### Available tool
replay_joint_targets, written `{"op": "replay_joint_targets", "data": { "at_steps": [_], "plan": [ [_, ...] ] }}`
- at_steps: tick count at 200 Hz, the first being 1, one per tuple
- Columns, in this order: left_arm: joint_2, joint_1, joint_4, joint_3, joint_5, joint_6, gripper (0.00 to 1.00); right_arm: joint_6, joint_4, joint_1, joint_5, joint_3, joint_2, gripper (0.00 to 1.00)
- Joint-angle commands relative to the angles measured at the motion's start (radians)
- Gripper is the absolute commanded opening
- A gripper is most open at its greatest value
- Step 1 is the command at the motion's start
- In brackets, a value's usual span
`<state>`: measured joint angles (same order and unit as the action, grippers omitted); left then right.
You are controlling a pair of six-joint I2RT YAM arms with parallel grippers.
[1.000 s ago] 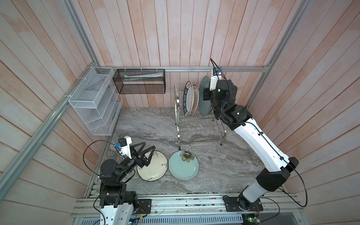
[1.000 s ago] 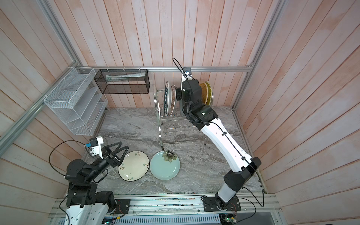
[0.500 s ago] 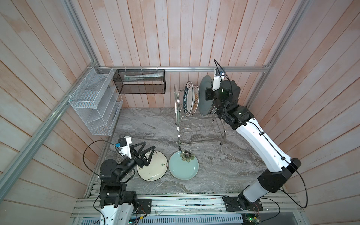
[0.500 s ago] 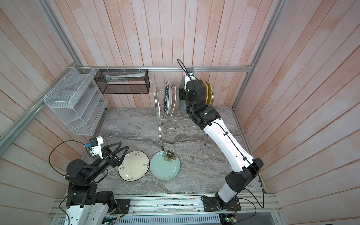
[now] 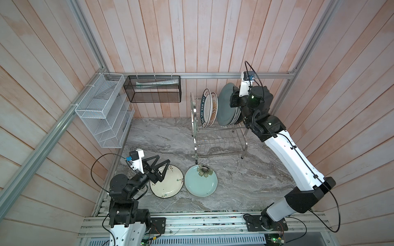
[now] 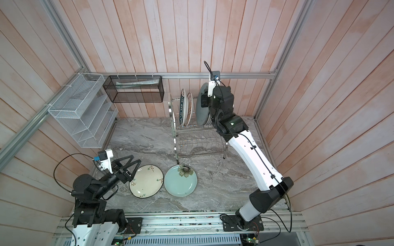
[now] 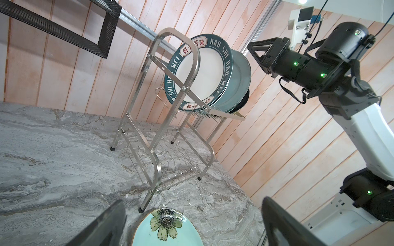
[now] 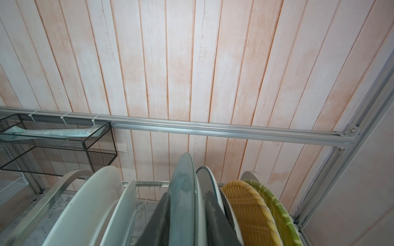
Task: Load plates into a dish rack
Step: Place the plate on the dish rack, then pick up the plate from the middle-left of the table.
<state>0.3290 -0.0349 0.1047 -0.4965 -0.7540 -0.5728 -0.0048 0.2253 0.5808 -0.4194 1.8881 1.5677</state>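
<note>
The steel dish rack stands at the back of the marble table. Its upper tier holds a lettered-rim plate, a white one, the large grey plate and more behind it, among them a woven yellow plate. My right gripper is open and sits astride the grey plate's top rim, one finger on each side. A cream floral plate and a pale blue flower plate lie flat at the front. My left gripper hovers wide open over the cream plate's far-left edge and holds nothing.
A white mesh shelf basket hangs on the left wall. A black mesh box hangs from the rear aluminium rail. The rack's lower tier holds nothing. Wooden walls close in on the rack at the back and right.
My right gripper's jaws have parted around the grey plate, which now stands in the rack's upper tier. That wrist shifted slightly to the right. The left arm has not moved.
</note>
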Motion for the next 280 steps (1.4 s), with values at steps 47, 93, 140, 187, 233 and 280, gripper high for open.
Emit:
{"op": "replay_joint_targets", "data": {
  "at_steps": [47,93,140,187,233,280],
  "plan": [
    [0.062,-0.005,0.01,0.019,0.026,-0.039,1.0,0.064,0.025,-0.002,0.077,0.001,-0.085,0.64],
    [0.134,-0.002,0.241,0.05,0.319,-0.148,1.0,0.161,0.056,-0.002,0.142,-0.15,-0.209,0.8],
    [0.177,-0.002,0.535,0.027,0.572,-0.33,1.0,0.279,0.011,0.025,0.278,-0.486,-0.405,0.88],
    [0.176,0.021,0.6,0.103,0.625,-0.444,1.0,0.333,-0.037,0.07,0.375,-0.78,-0.565,0.96],
    [0.183,0.067,0.546,0.216,0.587,-0.514,1.0,0.39,-0.091,0.077,0.485,-0.972,-0.613,0.96],
    [0.17,0.084,0.513,0.273,0.554,-0.514,0.98,0.405,-0.124,0.082,0.551,-1.063,-0.646,0.98]
  ]
}}
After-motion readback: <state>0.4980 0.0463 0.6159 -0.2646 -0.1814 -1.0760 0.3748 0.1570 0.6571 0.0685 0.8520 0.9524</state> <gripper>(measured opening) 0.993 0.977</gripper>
